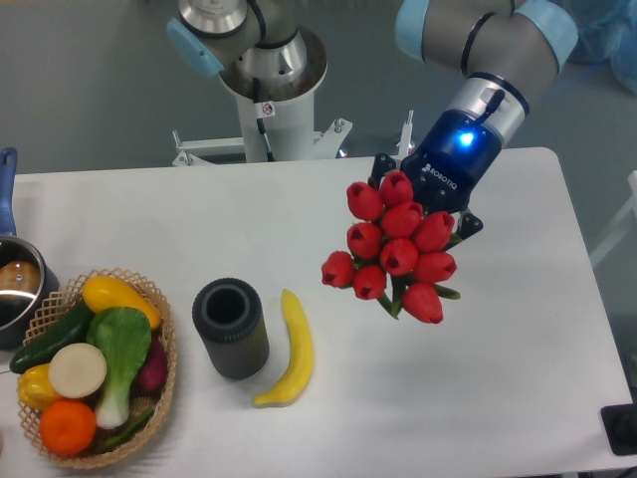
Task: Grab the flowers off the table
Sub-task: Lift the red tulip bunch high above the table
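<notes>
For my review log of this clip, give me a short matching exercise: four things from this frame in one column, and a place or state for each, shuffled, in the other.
Things:
1. flowers
2. banana
3. dark cylinder
4. orange

Places or states:
A. standing upright, open end up
B. in the wicker basket
C. held in the gripper
D. lying flat on the table

Pairs: 1-C, 2-D, 3-A, 4-B

Gripper [423,199] w/ flowers [395,245] above table [179,224].
</notes>
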